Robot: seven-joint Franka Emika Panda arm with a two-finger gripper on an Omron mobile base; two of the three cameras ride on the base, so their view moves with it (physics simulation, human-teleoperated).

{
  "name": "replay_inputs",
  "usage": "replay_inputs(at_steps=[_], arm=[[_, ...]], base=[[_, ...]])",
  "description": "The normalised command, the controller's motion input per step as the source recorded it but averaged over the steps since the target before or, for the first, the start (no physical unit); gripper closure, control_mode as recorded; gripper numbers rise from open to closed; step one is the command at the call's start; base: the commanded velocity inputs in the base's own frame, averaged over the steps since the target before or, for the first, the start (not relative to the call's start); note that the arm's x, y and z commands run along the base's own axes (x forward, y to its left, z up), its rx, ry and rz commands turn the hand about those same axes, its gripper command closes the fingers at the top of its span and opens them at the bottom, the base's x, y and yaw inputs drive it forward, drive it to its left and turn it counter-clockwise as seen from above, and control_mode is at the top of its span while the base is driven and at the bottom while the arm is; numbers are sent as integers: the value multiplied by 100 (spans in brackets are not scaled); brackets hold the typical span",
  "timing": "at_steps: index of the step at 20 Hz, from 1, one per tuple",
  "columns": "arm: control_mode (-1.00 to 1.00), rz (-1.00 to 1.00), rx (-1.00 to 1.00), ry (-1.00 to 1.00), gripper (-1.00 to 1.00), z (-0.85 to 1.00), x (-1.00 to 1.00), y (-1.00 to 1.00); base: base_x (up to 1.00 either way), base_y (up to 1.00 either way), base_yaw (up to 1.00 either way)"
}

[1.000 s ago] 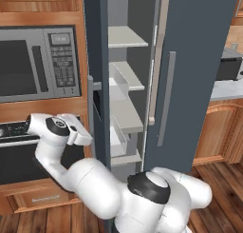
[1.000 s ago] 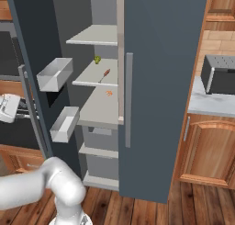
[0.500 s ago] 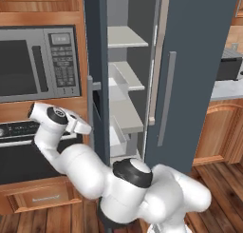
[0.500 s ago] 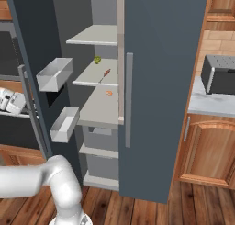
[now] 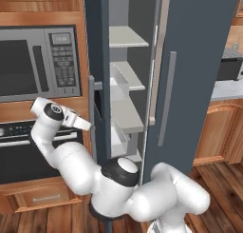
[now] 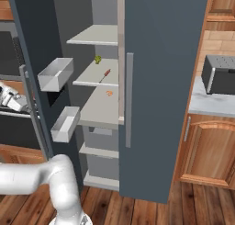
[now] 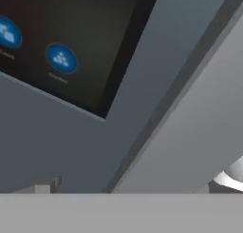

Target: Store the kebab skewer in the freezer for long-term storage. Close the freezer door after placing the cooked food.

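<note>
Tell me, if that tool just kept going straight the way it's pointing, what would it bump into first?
Most likely the freezer door. The tool points at its outer face, near the black dispenser panel and beside the grey bar handle. Depth is hard to judge, but the door looks very close.

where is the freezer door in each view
Left base view: the freezer door stands edge-on at upper centre, left of the shelves.
Right base view: it runs down the left side, its inner bins facing the shelves.
Hand view: its front, close up, with the black dispenser panel.
Shared landmark: the door's grey bar handle.
</note>
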Motion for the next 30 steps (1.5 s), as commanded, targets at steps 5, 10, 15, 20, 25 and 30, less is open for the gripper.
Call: replay_inputs(at_steps=[5, 10, 15, 20, 25, 30], arm=[[-100, 6, 0, 2, -100, 0, 0, -100], [-100, 10, 0, -1, -100, 0, 1, -100], [-100, 19, 1, 0, -100, 3, 15, -90], [-100, 26, 7, 0, -100, 14, 16, -76], [-100, 19, 23, 1, -100, 6, 24, -51], [-100, 26, 21, -4, -100, 8, 44, -53]], base=[[0, 0, 0], [0, 0, 0], [0, 0, 0], [0, 0, 0], [0, 0, 0], [0, 0, 0]])
